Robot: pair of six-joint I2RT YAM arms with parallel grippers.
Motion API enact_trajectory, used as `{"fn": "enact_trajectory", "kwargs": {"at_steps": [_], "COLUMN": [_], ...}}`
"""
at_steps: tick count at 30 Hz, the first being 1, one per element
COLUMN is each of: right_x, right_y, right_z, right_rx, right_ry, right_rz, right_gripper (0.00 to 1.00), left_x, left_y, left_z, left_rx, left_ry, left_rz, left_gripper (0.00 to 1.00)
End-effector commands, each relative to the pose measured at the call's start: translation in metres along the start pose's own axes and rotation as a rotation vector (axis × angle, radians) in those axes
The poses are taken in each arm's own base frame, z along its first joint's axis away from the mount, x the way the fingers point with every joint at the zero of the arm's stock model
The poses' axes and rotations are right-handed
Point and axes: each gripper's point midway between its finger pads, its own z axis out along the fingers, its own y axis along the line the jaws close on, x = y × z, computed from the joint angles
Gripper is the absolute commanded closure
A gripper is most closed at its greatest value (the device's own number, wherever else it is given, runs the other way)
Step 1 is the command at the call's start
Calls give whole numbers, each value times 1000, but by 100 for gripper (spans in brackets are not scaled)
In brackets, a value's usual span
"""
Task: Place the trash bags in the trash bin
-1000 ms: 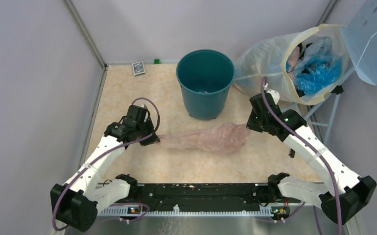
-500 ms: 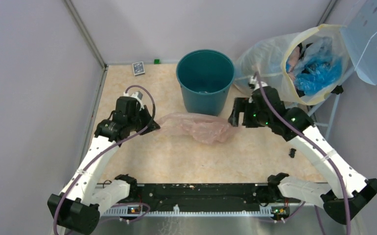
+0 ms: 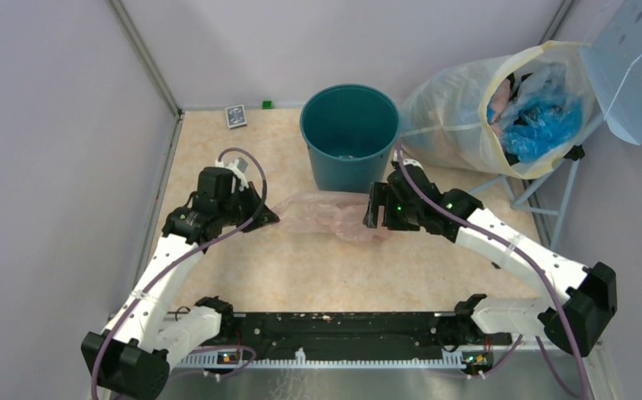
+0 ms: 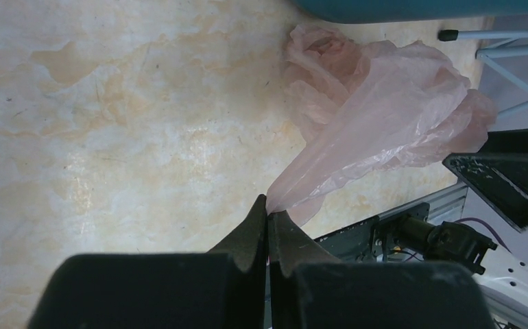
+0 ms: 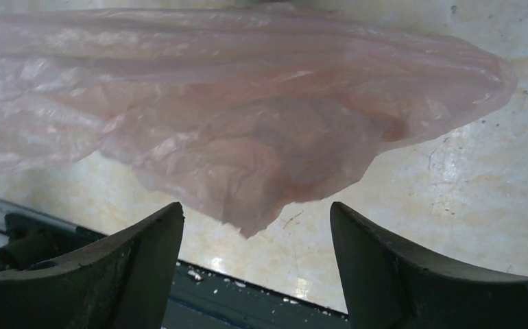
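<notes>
The pale pink trash bag (image 3: pixel 328 214) hangs crumpled just in front of the dark teal trash bin (image 3: pixel 350 142). My left gripper (image 3: pixel 263 217) is shut on the bag's left corner; in the left wrist view the thin film (image 4: pixel 378 116) runs out from the pinched gripper tips (image 4: pixel 268 214). My right gripper (image 3: pixel 374 215) stands open at the bag's right end. In the right wrist view the bag (image 5: pixel 247 130) hangs above the gap of that gripper (image 5: pixel 256 223), its lowest fold dipping between the fingertips and touching neither.
A large clear sack (image 3: pixel 501 108) with blue bags inside leans at the back right, under a pale blue perforated panel (image 3: pixel 639 67). A small card (image 3: pixel 235 116) and a green block (image 3: pixel 267 104) lie by the back wall. Metal frame legs (image 3: pixel 543 187) stand right.
My right gripper has let go of the bag's right end and opened, then moved left toward the bin's front. The left gripper lifted its end toward the bin; the bag bunched shorter.
</notes>
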Motion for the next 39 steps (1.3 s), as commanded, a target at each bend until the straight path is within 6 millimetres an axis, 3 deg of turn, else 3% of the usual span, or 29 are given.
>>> {"fn": "enact_trajectory", "kwargs": {"at_steps": [1, 2, 3, 6, 7, 8, 14, 19, 23, 27, 31, 35, 39], "right_x": [-22, -27, -29, -40, -45, -50, -79, -60, -45, -48, -34, -36, -64], "right_y": [-10, -10, -8, -3, -8, -14, -76, -104, -90, -67, -77, -79, -71], "right_z": [10, 11, 13, 13, 9, 3, -54, -68, -67, -77, -79, -63, -31], "right_rx": [111, 107, 88, 20, 34, 56, 136, 206, 111, -7, 82, 106, 70], "right_ry": [-89, -102, -106, -110, -112, -123, -183, -85, -26, -41, 56, 130, 147], "right_rz": [67, 68, 71, 98, 112, 127, 266, 257, 228, 234, 287, 289, 253], "right_gripper": [23, 27, 38, 85, 96, 100, 100, 100, 100, 96, 96, 93, 92], "left_x": [-10, -10, -10, -9, -10, -11, -30, -42, -50, -51, -35, -20, -37], "left_y": [0, 5, 8, 27, 36, 41, 59, 65, 61, 17, 3, -2, 8], "left_z": [-5, -5, -5, -7, -10, -12, -34, -49, -63, -64, -70, -52, -26], "left_rx": [-28, -50, -68, -173, -230, -259, -419, -492, -503, -277, -218, -177, -232], "left_ry": [-38, -38, -38, -47, -56, -59, -125, -172, -227, -219, -157, -56, -68], "left_rz": [17, 17, 17, -6, -14, -18, 22, 46, 28, 61, -36, -104, -102], "left_gripper": [100, 100, 100, 100, 100, 100, 100, 100, 100, 100, 100, 100, 100]}}
